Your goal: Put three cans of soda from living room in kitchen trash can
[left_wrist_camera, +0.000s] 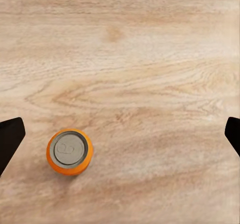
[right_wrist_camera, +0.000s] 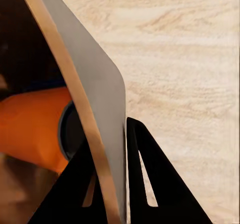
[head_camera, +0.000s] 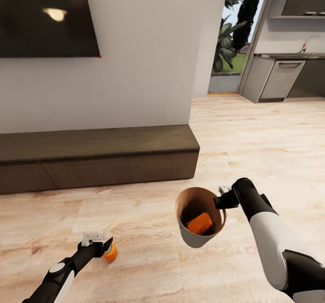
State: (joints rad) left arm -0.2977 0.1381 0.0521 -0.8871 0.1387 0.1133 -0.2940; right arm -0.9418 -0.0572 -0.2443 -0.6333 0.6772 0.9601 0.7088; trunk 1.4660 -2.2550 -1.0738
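The right gripper [head_camera: 221, 200] is pinching the rim of the tash can [head_camera: 197, 238], one finger inside the wall and the other outside, so the jaws are clamped on that thin wall. In the right wrist view the two dark fingers [right_wrist_camera: 150, 184] are straddling the bin's edge [right_wrist_camera: 95, 99], and the gap between them is taken up by the wall alone. The bin is hanging off the floor [head_camera: 253, 136], tilted, with its mouth turned toward the head camera.

Inside the bin, a can of soda [head_camera: 200, 223] is lying on its side against the brown interior; from the wrist camera its orange body [right_wrist_camera: 30, 129] and part of one grey end are showing just past the inner finger, the rest cut off by the bin wall and the picture's edge. Whether a further can is lying beneath it cannot be made out.

The left gripper [head_camera: 100, 244] is hanging over the floor with its jaws spread wide. In the left wrist view only the two fingertips [left_wrist_camera: 10, 139] are poking in at the picture's sides, and a second can of soda [left_wrist_camera: 69, 151] is standing upright on the floor between them, much nearer one finger than the other and touching neither. In the head view that can [head_camera: 110, 252] is partly covered by the gripper.

Beyond the arms a long dark-wood bench [head_camera: 99, 156] is running along the wall below a black screen [head_camera: 45, 16], whose upper and left parts are cut off.
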